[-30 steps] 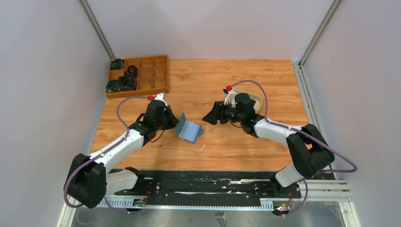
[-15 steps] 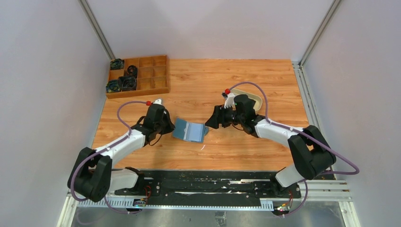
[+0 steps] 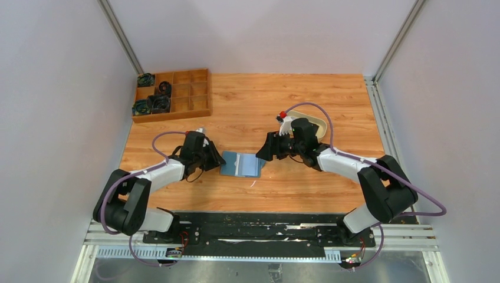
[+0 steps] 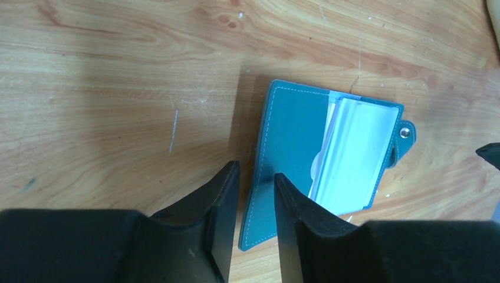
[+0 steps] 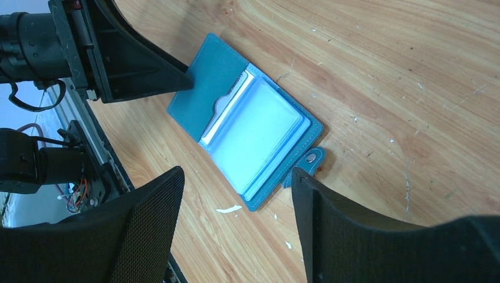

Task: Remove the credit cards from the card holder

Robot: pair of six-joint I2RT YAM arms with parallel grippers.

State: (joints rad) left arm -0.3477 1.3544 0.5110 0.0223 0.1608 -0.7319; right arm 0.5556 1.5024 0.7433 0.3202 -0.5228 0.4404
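Inward, arms stretched low, left end effector slightly parted at card holder edge, right end effector gaping above

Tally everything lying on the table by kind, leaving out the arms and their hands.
Card holder: 1
Cream tray: 1
Wooden divided box: 1
Dark round items in that box: 4
Total: 7

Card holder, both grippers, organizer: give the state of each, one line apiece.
card holder: lying open, inside up, snap undone
left gripper: jaws slightly apart at the holder's cover edge
right gripper: wide open above the holder, holding nothing
wooden organizer: dark items in its left compartments
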